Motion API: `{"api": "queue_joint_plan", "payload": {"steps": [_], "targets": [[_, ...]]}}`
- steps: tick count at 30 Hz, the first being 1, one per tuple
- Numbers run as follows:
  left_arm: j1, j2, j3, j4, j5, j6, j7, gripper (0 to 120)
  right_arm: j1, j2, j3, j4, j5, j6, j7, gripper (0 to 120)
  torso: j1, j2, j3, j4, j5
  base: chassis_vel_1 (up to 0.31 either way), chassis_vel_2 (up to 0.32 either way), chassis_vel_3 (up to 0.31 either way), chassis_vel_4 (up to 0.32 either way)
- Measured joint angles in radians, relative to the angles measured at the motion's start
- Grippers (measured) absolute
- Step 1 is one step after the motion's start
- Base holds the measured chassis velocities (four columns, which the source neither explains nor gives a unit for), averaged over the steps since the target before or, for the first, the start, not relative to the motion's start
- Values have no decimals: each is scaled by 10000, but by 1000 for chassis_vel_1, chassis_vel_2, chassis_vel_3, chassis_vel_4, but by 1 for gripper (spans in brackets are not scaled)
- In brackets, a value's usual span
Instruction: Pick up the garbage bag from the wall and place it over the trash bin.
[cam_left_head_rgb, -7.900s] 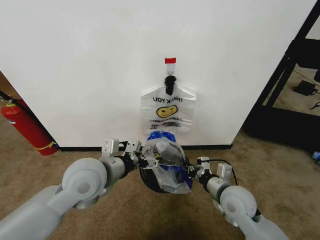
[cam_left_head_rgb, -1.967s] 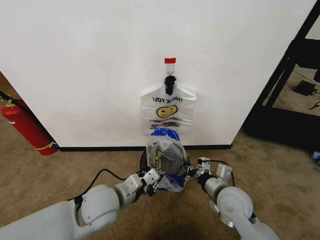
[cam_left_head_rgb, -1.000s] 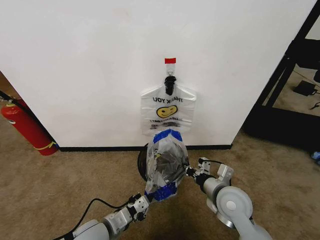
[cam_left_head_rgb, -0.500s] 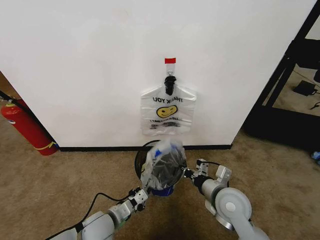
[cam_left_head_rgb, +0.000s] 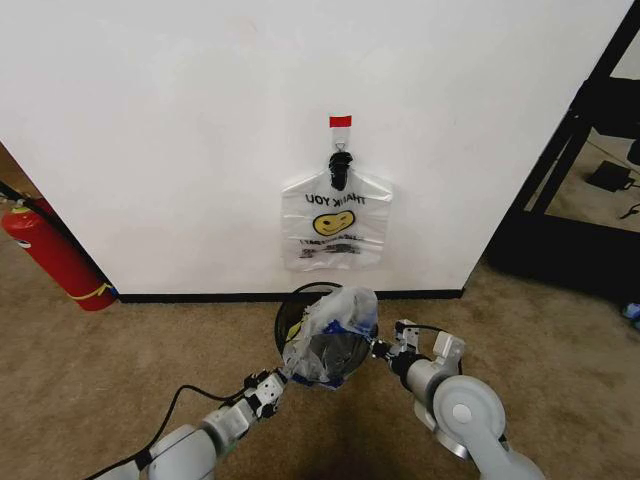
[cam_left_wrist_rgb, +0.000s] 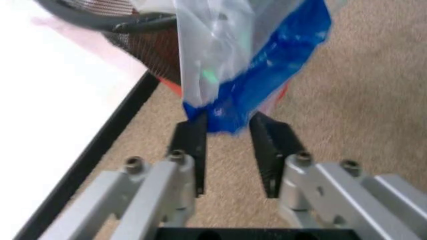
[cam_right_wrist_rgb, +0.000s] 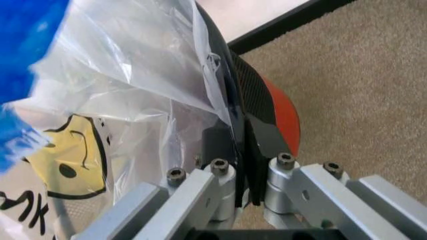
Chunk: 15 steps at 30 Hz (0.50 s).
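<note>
One garbage bag with a yellow smiley hangs from a black hook on the white wall. A second translucent bag with blue patches lies crumpled over the black mesh trash bin below it. My left gripper is low on the bin's near left. In the left wrist view its fingers stand apart, with the bag's blue edge hanging between the tips. My right gripper, at the bin's right side, is shut on the bag's plastic beside the bin's red base.
A red fire extinguisher leans at the wall on the left. A black shelf frame stands at the right. A black baseboard runs along the wall, and brown carpet lies around the bin.
The bag, stretched tall above the bin a second ago, has sunk and slumped onto the bin. My left gripper has drawn back to the lower left; the right gripper has hardly moved.
</note>
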Motion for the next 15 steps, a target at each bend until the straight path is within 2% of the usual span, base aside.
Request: {"api": "queue_joint_plan", "payload": {"steps": [2, 9, 10, 12, 15], "targets": [[204, 73, -149, -127, 126, -44, 6, 33, 31, 33, 0, -59, -26, 19, -14, 0, 0, 0, 0, 0, 0, 0, 0, 0, 0], [1223, 342, -1172, -1117, 321, -311, -91, 65, 110, 170, -35, -316, -232, 89, -125, 0, 0, 0, 0, -1, 0, 0, 0, 0, 0], [1223, 342, -1172, -1117, 321, -311, -91, 65, 110, 170, -35, -316, -232, 89, -125, 0, 0, 0, 0, -1, 0, 0, 0, 0, 0], [1258, 373, -1353, -1339, 172, -369, -199, 71, 108, 170, -34, -320, -258, 95, -130, 0, 0, 0, 0, -2, -1, 0, 0, 0, 0], [914, 310, -1572, -1804, -753, -218, -550, 85, 73, 155, -30, -320, -328, 116, -162, 0, 0, 0, 0, -2, -1, 0, 0, 0, 0]]}}
